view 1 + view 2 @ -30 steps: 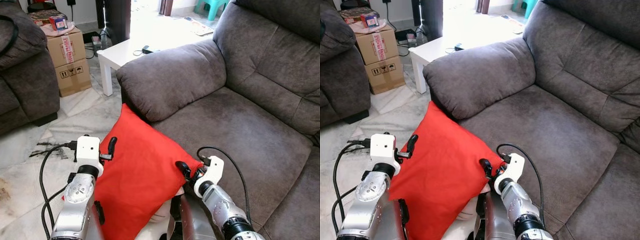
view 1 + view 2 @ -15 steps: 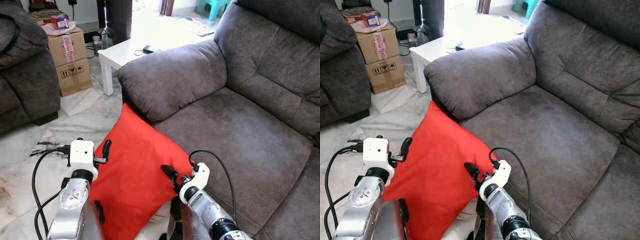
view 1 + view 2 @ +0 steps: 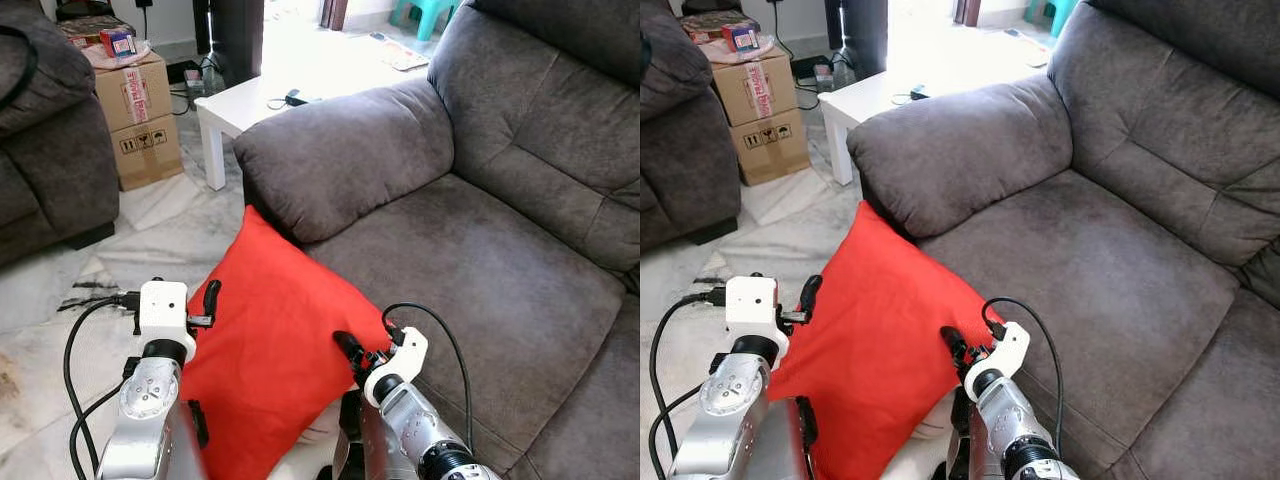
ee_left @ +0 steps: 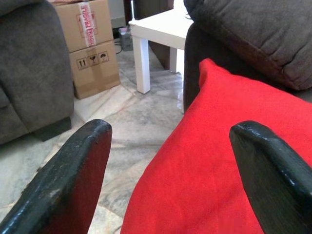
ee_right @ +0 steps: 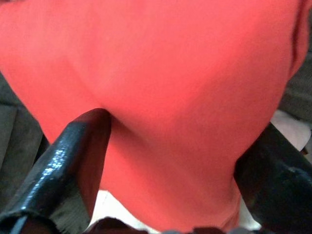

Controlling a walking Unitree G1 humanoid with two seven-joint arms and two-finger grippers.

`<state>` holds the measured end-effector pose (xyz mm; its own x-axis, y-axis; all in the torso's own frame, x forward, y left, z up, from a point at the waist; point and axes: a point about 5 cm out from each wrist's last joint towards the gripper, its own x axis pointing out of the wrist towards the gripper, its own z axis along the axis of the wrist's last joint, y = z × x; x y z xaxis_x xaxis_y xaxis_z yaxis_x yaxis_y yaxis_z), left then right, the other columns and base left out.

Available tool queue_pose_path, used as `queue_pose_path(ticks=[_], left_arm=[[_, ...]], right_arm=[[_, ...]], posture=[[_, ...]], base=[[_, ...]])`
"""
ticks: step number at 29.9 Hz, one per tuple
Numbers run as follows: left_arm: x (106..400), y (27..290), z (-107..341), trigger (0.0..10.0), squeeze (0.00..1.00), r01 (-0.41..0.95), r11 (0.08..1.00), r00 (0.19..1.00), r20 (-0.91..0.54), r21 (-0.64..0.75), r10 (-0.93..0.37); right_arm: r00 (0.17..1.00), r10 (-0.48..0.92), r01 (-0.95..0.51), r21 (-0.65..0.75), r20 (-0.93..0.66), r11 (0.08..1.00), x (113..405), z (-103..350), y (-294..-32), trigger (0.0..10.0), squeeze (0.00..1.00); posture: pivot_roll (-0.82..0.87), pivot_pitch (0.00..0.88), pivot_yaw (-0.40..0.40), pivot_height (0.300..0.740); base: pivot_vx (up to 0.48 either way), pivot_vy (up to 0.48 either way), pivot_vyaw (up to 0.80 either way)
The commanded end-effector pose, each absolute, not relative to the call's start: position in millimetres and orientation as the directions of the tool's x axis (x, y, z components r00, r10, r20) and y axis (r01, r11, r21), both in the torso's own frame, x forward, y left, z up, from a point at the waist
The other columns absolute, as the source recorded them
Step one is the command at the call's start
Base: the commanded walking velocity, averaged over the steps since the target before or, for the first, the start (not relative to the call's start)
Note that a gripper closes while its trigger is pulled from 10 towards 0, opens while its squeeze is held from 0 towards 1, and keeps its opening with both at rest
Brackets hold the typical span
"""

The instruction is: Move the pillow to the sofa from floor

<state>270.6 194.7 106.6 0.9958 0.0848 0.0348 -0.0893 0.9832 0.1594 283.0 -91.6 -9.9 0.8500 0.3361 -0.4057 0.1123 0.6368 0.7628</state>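
Leaning against the sofa (image 3: pixel 520 260), red pillow (image 3: pixel 275 350) between spread-fingered left hand (image 3: pixel 210 297) and right hand (image 3: pixel 350 350).

My head stereo pair looking forward and down over the sofa (image 3: pixel 470 250) seat, both eyes sharing it, left wrist camera close beside the sofa's armrest, right wrist camera facing the pillow (image 5: pixel 161 87) at its front

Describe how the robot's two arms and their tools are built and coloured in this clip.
Both arms are silver metal cylinders with round joint caps. Each wrist carries a white boxy camera housing fed by a looping black cable. The left tool and right tool each have two long black fingers, glossy and slightly scuffed with rounded tips. No lettering can be made out on them.
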Motion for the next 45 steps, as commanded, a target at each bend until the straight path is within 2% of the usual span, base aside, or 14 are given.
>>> queue_pose_path(ticks=[1, 10, 17, 18, 45], left_arm=[[268.2, 189.2, 109.8, 10.0, 0.0, -0.085, 0.982, 0.996, 0.052, 0.166, 0.077], [266.8, 189.2, 112.5, 10.0, 0.0, -0.105, 0.981, 0.993, 0.074, 0.163, 0.094], [266.7, 188.8, 114.9, 10.0, 0.0, -0.116, 0.98, 0.991, 0.087, 0.163, 0.103], [266.8, 189.0, 115.2, 10.0, 0.0, -0.118, 0.98, 0.991, 0.088, 0.163, 0.105], [268.5, 183.7, 114.6, 10.0, 0.0, -0.11, 0.98, 0.991, 0.087, 0.163, 0.097]], right_arm=[[0.867, 0.299, 0.149, 0.779, -0.4, 0.609, 282.4, -11.5, -97.5, 10.0, 0.0], [0.902, 0.261, 0.144, 0.809, -0.344, 0.569, 288.4, -4.9, -98.3, 10.0, 0.0], [0.907, 0.262, 0.124, 0.803, -0.33, 0.582, 287.3, -5.0, -96.1, 10.0, 0.0], [0.905, 0.265, 0.118, 0.796, -0.332, 0.594, 285.7, -6.2, -94.5, 0.0, 0.0], [0.902, 0.29, 0.099, 0.807, -0.32, 0.582, 279.9, -9.5, -87.4, 0.0, 0.0]], posture=[[0.13, 0.138, -0.205, 0.531], [0.14, 0.146, -0.208, 0.531], [0.14, 0.147, -0.208, 0.531], [0.14, 0.147, -0.208, 0.531], [0.13, 0.144, -0.212, 0.531]], base=[[0.0, 0.0, 0.0], [0.0, 0.0, 0.0], [0.0, 0.0, 0.0], [0.0, 0.0, 0.0], [0.0, 0.0, 0.0]])
